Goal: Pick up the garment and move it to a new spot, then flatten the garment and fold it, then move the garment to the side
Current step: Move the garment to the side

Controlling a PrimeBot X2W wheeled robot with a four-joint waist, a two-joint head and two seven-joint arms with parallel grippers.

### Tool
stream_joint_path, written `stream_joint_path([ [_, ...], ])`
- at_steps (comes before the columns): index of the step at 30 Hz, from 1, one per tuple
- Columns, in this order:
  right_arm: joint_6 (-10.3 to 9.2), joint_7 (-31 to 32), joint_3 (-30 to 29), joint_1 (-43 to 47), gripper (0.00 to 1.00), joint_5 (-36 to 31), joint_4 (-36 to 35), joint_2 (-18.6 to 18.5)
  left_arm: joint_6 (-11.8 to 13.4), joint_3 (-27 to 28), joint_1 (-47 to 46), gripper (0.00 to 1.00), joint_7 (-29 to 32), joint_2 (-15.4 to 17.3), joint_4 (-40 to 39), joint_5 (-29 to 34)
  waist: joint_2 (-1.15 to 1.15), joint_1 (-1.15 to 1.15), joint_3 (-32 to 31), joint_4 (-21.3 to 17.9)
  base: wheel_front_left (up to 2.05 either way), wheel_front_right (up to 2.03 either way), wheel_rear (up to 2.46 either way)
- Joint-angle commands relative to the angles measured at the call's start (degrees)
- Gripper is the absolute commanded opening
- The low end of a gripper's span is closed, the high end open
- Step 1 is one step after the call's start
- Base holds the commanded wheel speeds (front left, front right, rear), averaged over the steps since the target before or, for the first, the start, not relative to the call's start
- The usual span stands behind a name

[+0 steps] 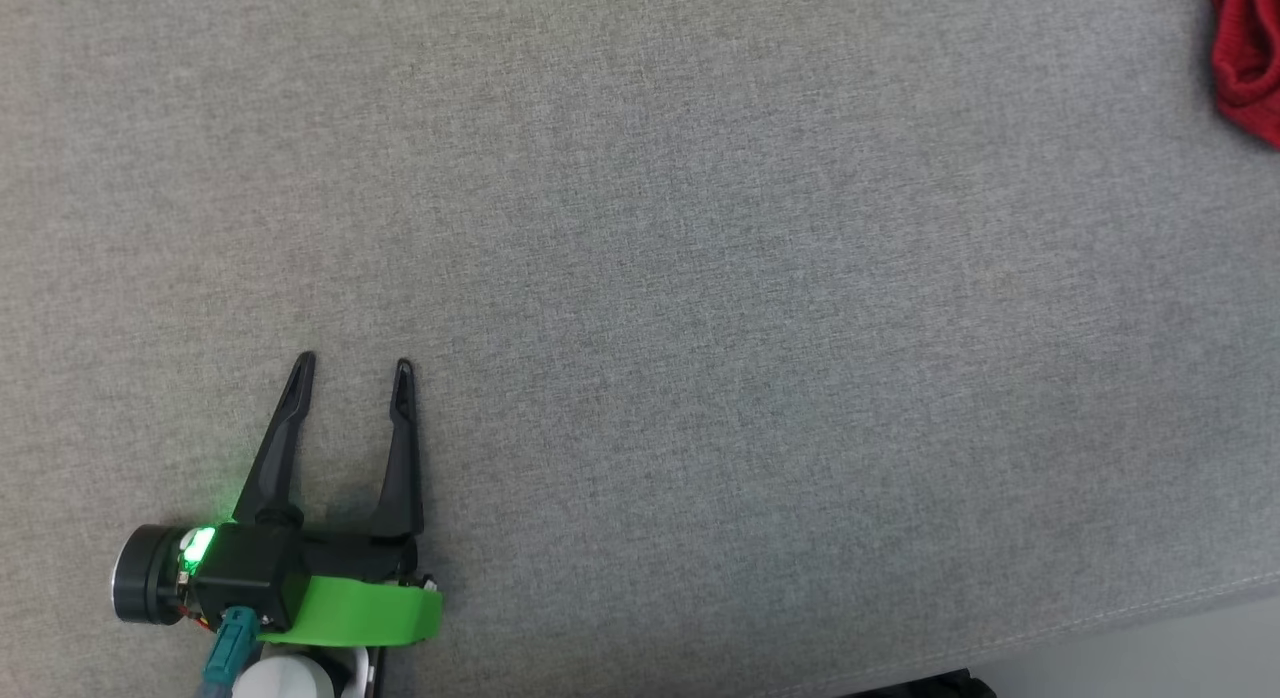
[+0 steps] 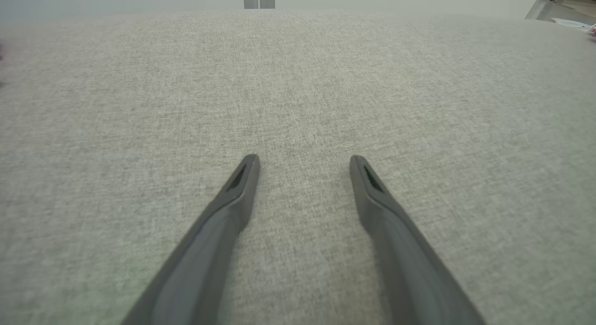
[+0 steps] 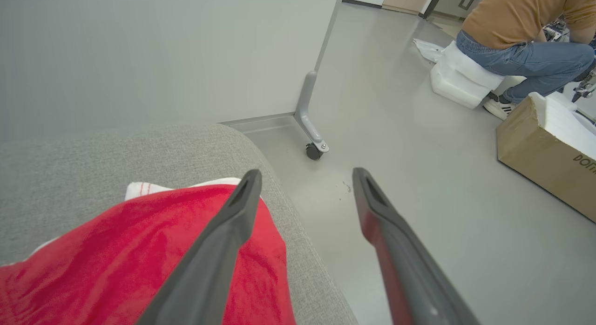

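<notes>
garment, red with a white edge, lies at the grey fabric surface's rounded corner. right tool spread above it, seemingly clear of the cloth; left tool released, over that surface.

L gripper sits low at the robot's left in the head view, its two dark fingers spread in a V, pointing fwd w/ nothing between them. A green light glows on the black wrist block, a bright green collar wraps the joint behind it, and a pale forearm runs off the bottom edge. R gripper, seen via its own wrist cam, likewise has its jaws wide apart and empty, fingers splayed evenly either side of centre.
</notes>
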Motion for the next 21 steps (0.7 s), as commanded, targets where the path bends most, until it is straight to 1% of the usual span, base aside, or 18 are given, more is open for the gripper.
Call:
stream_joint_path([
  [1,-0.06,-0.24,-0.69,-0.15,1.00,-2.20,-2.00,0.43,0.58,0.67,1.10,1.00,1.02,0.40,2.27,-0.56,0.00,0.00,-2.09,-0.44,0.00,0.00,0.00],
  [4,-0.07,-0.25,-3.79,3.65,1.00,-6.99,-7.60,0.82,0.56,0.73,1.45,1.00,0.75,0.19,2.19,-1.47,0.00,0.00,-4.93,-0.43,0.00,0.00,0.00],
  [6,-0.07,-0.25,-6.99,7.08,1.00,-10.58,-12.48,1.73,0.83,0.93,1.69,1.00,0.64,0.06,2.07,-2.32,0.00,0.00,-7.34,-0.19,0.00,0.00,0.00],
  [8,-0.07,-0.26,-11.18,12.12,1.00,-14.92,-18.98,3.60,1.00,1.23,1.98,1.00,0.61,-0.04,2.03,-3.09,0.00,0.00,-10.44,0.36,0.00,0.00,0.00],
  [10,-0.07,-0.24,-14.61,17.19,1.00,-18.24,-24.04,5.50,1.19,1.46,2.62,1.00,0.60,-0.11,2.12,-3.97,0.00,0.00,-13.02,0.99,0.00,0.00,0.00],
  [11,-0.07,-0.23,-16.66,21.24,1.00,-20.61,-28.58,7.33,1.54,1.59,3.39,1.00,0.61,-0.13,2.07,-5.01,0.00,0.00,-14.83,1.44,0.00,0.00,0.00],
  [15,-0.08,-0.24,-22.14,34.53,1.00,-27.08,-40.60,12.82,2.25,1.33,5.59,1.00,0.60,-0.12,2.75,-7.48,0.00,0.00,-21.05,3.58,0.00,0.00,0.00],
  [19,-0.08,-0.24,-25.98,47.59,1.00,-30.86,-50.12,18.31,2.96,1.32,8.19,1.00,0.59,-0.12,3.02,-9.64,0.00,0.00,-26.56,6.09,0.00,0.00,0.00],
  [21,-0.07,-0.23,-26.41,53.41,1.00,-31.60,-53.31,21.31,3.15,1.75,9.45,1.00,0.60,-0.11,3.16,-9.86,0.00,0.00,-28.68,7.06,0.00,0.00,0.00],
])
